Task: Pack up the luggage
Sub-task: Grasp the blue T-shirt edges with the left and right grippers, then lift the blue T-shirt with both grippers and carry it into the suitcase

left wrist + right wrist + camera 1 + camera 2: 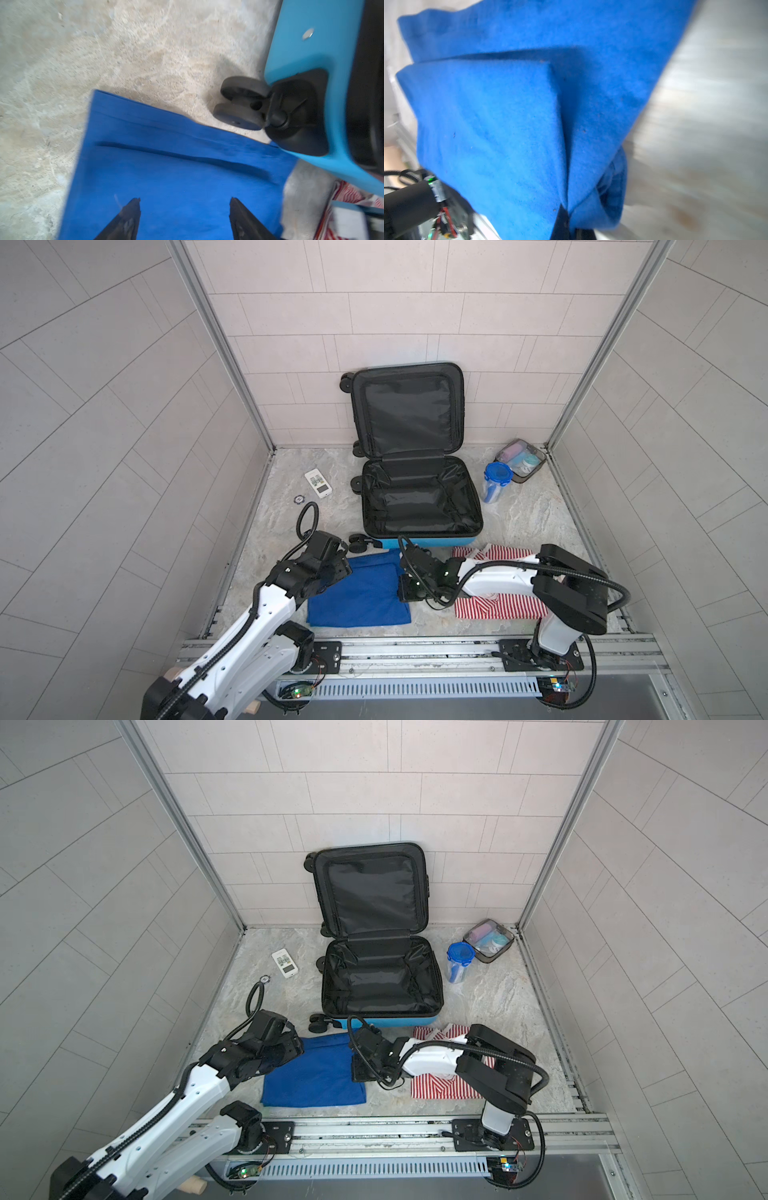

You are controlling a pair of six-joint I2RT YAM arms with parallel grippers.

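Luggage [422,506] open, bare; right end effector [564,218] clamps blue cloth [357,597], left end effector [184,200] spread.

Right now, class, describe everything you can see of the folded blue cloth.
The blue cloth is plain deep-blue, soft-looking fabric, folded into a rough rectangle of several layers. It lies on the marbled surface just in front of the open luggage, near a wheel, left of a red-striped garment. The right gripper is shut on its right edge, bunching it; the left gripper hovers open over its left side.
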